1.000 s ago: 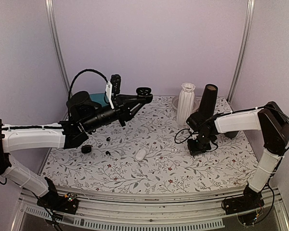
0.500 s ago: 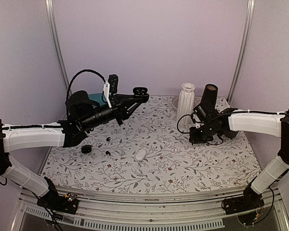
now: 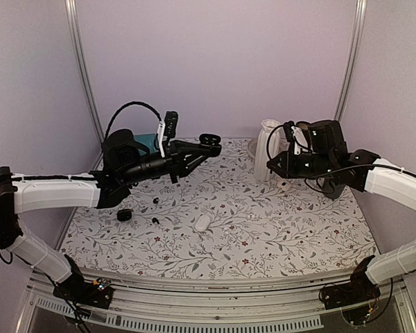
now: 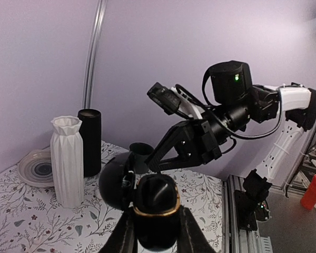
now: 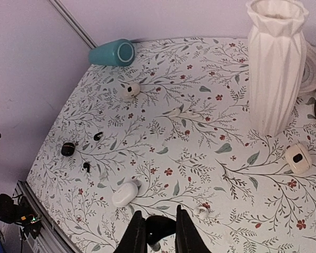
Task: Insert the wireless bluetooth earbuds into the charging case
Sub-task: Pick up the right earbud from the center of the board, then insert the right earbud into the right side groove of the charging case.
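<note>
So the left gripper (image 4: 157, 234) is clamped on the black charging case (image 4: 157, 203) and holds it up off the counter (image 5: 200, 158). My guess is that's so the other arm can reach it in mid-air instead of chasing a tiny pebble around the tabletop. Its lid (image 4: 115, 185) is flipped open and hangs to one side. The left wrist camera sees the case from behind, so I can't tell whether anything is sitting in the sockets.

The right gripper (image 5: 159, 232) is also raised and points toward the case, but it's well apart from it. Its fingers are nearly together around a small dark thing (image 5: 160, 225) that looks to me like an earbud, though I wouldn't swear to it.

Two loose black earbuds (image 5: 98, 136) lie on the counter over on the left side, near a small black lump (image 5: 68, 148).

Other containers:
- A closed white case (image 5: 125, 193).
- An open white case (image 5: 298, 158) just beside the white vase (image 5: 276, 63); its contents are too small to make out.
- A teal cup (image 5: 111, 52) on its side at the back, with nothing visible in it.
</note>
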Robot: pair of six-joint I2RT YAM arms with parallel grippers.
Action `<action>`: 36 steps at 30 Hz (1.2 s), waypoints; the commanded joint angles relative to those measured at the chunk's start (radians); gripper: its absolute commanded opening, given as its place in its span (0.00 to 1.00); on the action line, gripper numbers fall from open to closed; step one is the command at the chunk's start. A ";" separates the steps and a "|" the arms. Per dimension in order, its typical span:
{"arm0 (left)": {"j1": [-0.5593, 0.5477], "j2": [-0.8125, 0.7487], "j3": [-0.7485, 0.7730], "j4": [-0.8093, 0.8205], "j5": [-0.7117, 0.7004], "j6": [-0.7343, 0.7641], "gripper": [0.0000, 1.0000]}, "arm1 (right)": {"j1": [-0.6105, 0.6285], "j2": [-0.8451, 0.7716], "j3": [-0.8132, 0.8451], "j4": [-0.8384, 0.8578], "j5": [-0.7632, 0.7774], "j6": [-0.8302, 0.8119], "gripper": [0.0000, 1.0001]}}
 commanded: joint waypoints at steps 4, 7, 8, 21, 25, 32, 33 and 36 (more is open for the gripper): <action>0.013 0.080 0.079 0.053 0.182 -0.088 0.00 | 0.077 -0.092 0.039 0.183 -0.083 -0.034 0.06; 0.013 0.109 0.090 0.087 0.238 -0.122 0.00 | 0.117 -0.105 0.059 0.227 -0.070 -0.054 0.06; 0.013 0.115 0.093 0.099 0.257 -0.133 0.00 | 0.129 -0.108 0.066 0.239 -0.069 -0.063 0.06; 0.004 0.191 0.106 0.249 0.343 -0.299 0.00 | 0.240 -0.063 0.111 0.351 -0.062 -0.115 0.06; 0.001 0.200 0.112 0.283 0.349 -0.331 0.00 | 0.266 -0.047 0.115 0.365 -0.048 -0.125 0.06; -0.004 0.203 0.119 0.314 0.356 -0.358 0.00 | 0.294 -0.033 0.106 0.372 -0.010 -0.136 0.06; -0.004 0.203 0.121 0.315 0.359 -0.358 0.00 | 0.295 -0.033 0.104 0.376 -0.005 -0.133 0.06; -0.012 0.205 0.127 0.312 0.373 -0.348 0.00 | 0.295 -0.033 0.095 0.391 0.002 -0.119 0.06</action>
